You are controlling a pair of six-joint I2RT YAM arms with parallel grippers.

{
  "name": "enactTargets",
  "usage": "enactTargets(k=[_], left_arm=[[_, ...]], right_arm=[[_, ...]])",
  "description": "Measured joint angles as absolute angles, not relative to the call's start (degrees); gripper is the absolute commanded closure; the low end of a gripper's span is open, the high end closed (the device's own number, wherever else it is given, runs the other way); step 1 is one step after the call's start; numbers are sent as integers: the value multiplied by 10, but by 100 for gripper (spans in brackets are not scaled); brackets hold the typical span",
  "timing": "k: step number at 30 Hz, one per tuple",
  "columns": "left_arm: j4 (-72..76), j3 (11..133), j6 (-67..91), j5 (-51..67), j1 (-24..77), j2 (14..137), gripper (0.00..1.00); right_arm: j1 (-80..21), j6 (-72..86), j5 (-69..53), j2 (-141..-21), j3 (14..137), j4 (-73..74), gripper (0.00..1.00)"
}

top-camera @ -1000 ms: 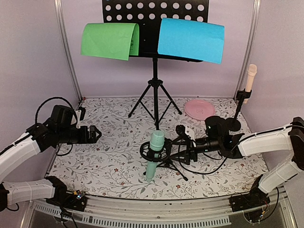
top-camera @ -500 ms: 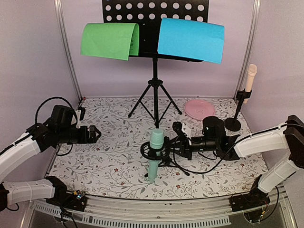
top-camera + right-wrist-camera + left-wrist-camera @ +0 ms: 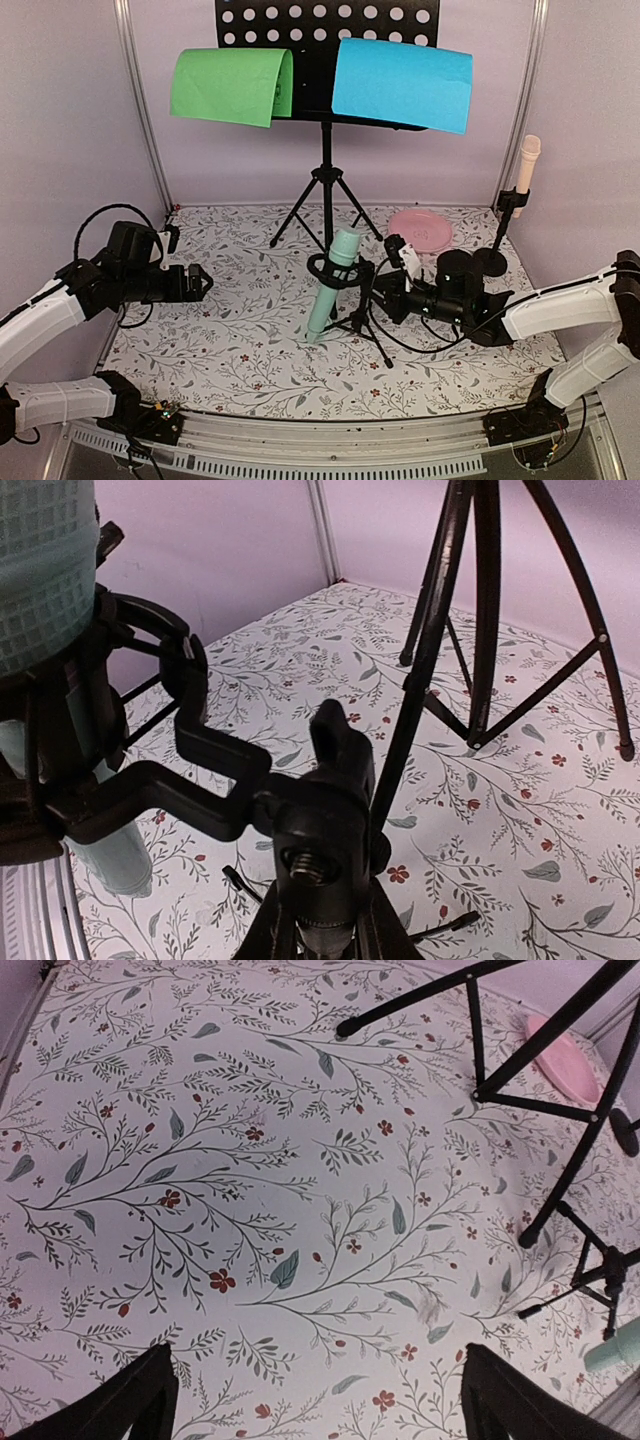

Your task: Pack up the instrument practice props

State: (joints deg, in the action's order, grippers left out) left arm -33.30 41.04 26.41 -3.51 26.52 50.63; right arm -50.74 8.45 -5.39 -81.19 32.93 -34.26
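The black perforated music rack [image 3: 326, 30] stands on tripod legs [image 3: 530, 1100] at the back, with a green sheet [image 3: 230, 85] and a blue sheet [image 3: 402, 82] draped over it. My right gripper [image 3: 385, 297] is shut on the joint of a small black mic support [image 3: 320, 820], whose ring holds the mint microphone [image 3: 335, 280] tilted. The pink microphone [image 3: 526, 165] stands in its own support [image 3: 492, 262] at the far right. My left gripper [image 3: 318, 1380] hovers open over bare tabletop on the left, holding nothing.
A round pink plate [image 3: 420, 228] lies at the back right, near the pink microphone's base. The music rack's tripod legs [image 3: 480, 610] spread just behind the held support. Frame posts and lilac walls close the sides and back.
My right gripper has shut on the mic support. The support and the mint microphone have moved toward the back and the microphone leans more. The left arm has not moved.
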Motion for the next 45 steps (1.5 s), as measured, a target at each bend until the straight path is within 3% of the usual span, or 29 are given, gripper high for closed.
enactTargets(k=[4, 7, 15, 22, 26, 28, 36, 39, 45], left_arm=[[-333, 410, 264, -35, 265, 506, 1], [-333, 410, 264, -36, 265, 506, 1], [-333, 410, 264, -42, 265, 498, 1], [-333, 410, 264, -50, 266, 487, 1], [-333, 410, 264, -54, 266, 484, 1], [-333, 410, 264, -55, 266, 485, 1], [-333, 410, 264, -54, 266, 495, 1], [-333, 410, 264, -54, 266, 495, 1], [-333, 410, 264, -54, 266, 495, 1]], right_arm=[[-529, 104, 22, -810, 331, -334, 94], [-539, 115, 61, -810, 348, -304, 99], [-556, 112, 175, -790, 354, -241, 95], [-556, 102, 247, -705, 294, -199, 95], [-556, 107, 295, -655, 252, -192, 90], [-556, 114, 304, -651, 246, -193, 83], [-558, 140, 310, -647, 246, -170, 26], [-558, 126, 295, -617, 245, -141, 1], [-530, 68, 123, -513, 231, -103, 1]])
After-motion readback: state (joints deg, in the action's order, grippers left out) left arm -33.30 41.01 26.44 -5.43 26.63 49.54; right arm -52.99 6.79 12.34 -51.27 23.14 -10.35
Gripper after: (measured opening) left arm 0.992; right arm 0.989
